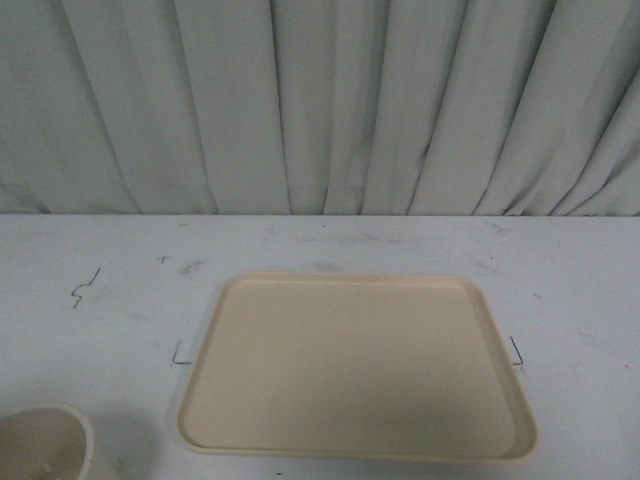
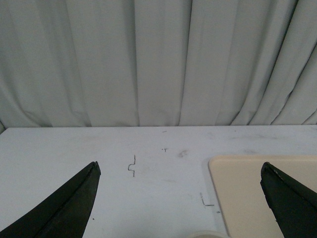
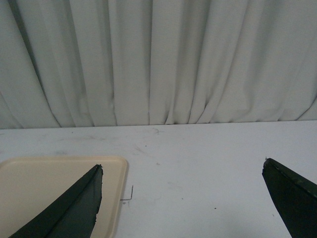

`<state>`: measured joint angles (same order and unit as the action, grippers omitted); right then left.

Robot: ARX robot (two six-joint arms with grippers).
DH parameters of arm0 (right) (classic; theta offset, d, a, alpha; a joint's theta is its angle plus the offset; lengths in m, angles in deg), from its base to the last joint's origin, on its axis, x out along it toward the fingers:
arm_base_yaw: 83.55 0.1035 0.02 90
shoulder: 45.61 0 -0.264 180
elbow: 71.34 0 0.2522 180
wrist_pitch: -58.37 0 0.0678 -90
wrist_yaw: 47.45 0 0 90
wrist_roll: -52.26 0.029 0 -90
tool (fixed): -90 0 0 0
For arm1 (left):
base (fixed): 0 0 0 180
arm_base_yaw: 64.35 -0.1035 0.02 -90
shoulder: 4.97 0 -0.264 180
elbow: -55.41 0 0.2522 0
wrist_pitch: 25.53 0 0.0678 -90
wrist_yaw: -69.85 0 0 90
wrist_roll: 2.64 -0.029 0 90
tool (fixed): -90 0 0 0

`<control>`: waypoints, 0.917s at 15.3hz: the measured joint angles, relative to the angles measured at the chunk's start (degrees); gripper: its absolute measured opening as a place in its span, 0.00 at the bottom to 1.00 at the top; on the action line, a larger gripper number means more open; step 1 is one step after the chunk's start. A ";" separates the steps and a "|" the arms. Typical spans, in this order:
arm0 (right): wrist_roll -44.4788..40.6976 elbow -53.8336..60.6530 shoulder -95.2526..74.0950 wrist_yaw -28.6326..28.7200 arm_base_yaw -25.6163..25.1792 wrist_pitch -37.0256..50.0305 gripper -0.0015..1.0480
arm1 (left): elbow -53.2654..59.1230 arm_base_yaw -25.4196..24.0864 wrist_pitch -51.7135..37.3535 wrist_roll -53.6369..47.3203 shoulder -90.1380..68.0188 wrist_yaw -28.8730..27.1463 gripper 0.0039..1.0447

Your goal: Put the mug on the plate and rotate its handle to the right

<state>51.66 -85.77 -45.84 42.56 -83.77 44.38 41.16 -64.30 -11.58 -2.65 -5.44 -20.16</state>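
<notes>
The beige plate (image 1: 355, 365) lies flat and empty on the white table, in the middle of the front view. The white mug (image 1: 45, 445) stands at the bottom left corner, left of the plate, cut off by the frame; its handle and printed face are hidden. Its rim just shows in the left wrist view (image 2: 208, 234). My left gripper (image 2: 179, 166) is open above the table, with the plate's corner (image 2: 252, 193) by one finger. My right gripper (image 3: 182, 168) is open, with the plate's other corner (image 3: 54, 188) behind one finger. Neither arm shows in the front view.
A white pleated curtain (image 1: 320, 100) hangs behind the table's far edge. Small black marks sit on the table: a squiggle (image 1: 85, 287) at the left and corner marks (image 1: 180, 355) (image 1: 517, 352) at the plate's two sides.
</notes>
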 joint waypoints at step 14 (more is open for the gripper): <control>0.00 0.00 0.00 0.00 0.00 0.00 0.94 | 0.00 0.00 0.00 0.00 0.00 0.00 0.94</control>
<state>51.66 -85.77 -45.84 42.56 -83.77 44.38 41.16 -64.30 -11.58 -2.65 -5.44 -20.16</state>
